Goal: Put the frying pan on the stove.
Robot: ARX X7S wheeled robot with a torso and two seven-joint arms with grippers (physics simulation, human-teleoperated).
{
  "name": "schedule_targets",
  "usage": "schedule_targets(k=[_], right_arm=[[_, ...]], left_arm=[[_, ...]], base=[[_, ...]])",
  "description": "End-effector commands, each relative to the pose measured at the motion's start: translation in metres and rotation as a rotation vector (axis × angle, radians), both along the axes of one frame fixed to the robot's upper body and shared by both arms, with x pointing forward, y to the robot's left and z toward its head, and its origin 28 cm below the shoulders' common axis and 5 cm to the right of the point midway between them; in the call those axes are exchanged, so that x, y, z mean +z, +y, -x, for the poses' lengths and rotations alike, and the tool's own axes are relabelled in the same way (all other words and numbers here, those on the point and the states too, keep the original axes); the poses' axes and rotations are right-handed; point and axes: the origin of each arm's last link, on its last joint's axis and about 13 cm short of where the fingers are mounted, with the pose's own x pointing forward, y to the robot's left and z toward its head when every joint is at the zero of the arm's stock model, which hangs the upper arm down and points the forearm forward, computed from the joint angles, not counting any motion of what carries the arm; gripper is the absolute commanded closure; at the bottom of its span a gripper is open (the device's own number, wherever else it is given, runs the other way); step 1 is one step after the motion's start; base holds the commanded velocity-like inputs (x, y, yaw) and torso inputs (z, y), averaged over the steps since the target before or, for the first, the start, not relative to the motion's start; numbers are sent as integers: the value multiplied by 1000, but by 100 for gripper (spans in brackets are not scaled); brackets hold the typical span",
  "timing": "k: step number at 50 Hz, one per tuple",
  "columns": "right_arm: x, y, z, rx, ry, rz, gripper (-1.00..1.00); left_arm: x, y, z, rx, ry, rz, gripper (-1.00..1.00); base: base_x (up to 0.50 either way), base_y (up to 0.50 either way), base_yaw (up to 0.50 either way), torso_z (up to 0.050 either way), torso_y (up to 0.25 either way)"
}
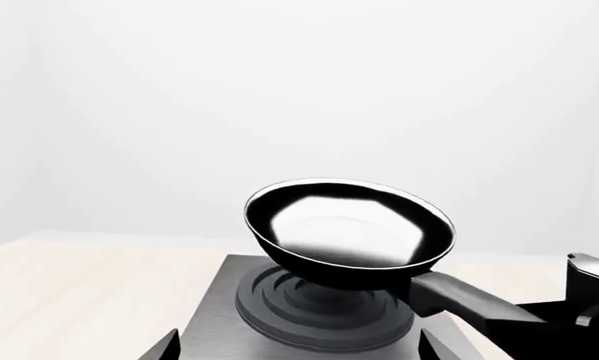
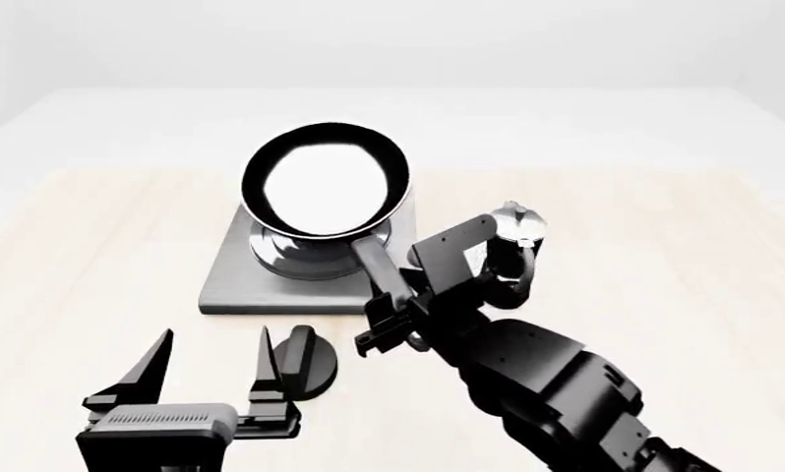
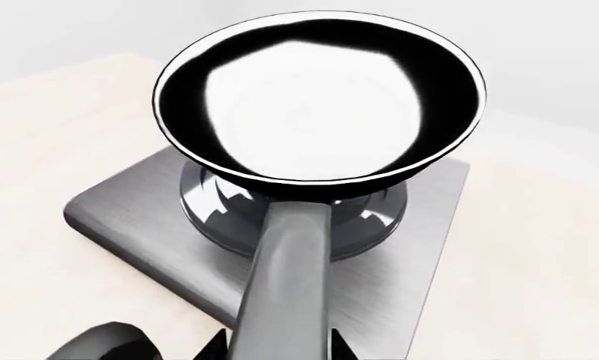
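Right, the frying pan (image 2: 325, 179) hangs just above the stove's (image 2: 230, 280) ring burner, tilted, seemingly not touching it. The right gripper (image 2: 390, 320) clamps the pan's long handle (image 2: 373, 264). The left gripper (image 2: 209, 369) waits nearer the robot, jaws wide, holding nothing, a black knob (image 2: 307, 360) just beside it, moka pot (image 2: 520, 226) right of the stove.

Frying pan above the stove burner

The round glossy black frying pan (image 2: 325, 180) sits upper centre of the head view, over the dark ringed burner of the flat square grey metal stove (image 2: 235, 280); its long black handle points toward lower right.
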Motion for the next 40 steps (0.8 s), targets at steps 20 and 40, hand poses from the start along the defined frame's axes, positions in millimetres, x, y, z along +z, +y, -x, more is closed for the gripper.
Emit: schedule_targets(k=[20, 40], right_arm=[[8, 4, -10, 0, -68, 7, 100], [8, 4, -10, -10, -60, 13, -100]], left_arm=[[-1, 0, 0, -1, 2, 1, -100], [0, 0, 0, 0, -1, 2, -100]], base=[[0, 0, 0, 0, 2], [0, 0, 0, 1, 2]])
